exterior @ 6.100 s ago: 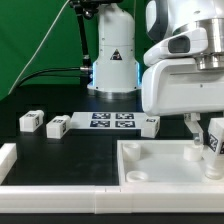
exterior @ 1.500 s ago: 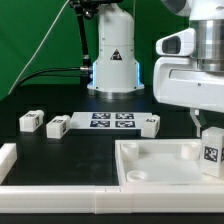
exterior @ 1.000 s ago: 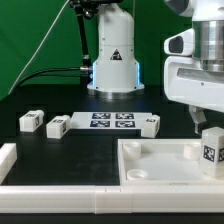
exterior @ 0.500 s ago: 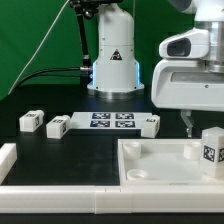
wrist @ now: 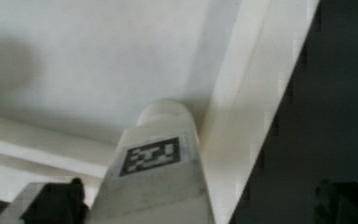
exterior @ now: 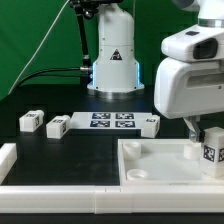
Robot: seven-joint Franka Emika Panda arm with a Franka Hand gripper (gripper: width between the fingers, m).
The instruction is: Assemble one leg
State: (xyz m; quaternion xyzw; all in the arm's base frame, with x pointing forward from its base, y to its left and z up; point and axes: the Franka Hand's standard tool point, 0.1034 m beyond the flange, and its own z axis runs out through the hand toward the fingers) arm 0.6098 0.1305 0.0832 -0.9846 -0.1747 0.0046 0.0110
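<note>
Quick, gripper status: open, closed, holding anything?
Gripper: open, its fingers spread on either side of the leg, not clamped on it.

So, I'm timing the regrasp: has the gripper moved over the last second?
Yes: the gripper has come up a little.

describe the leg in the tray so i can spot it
Start at the big white tray in front. At its end on the exterior view's right stands the leg, a small white block with a marker. Its three lookalikes sit outside, on the black table.
</note>
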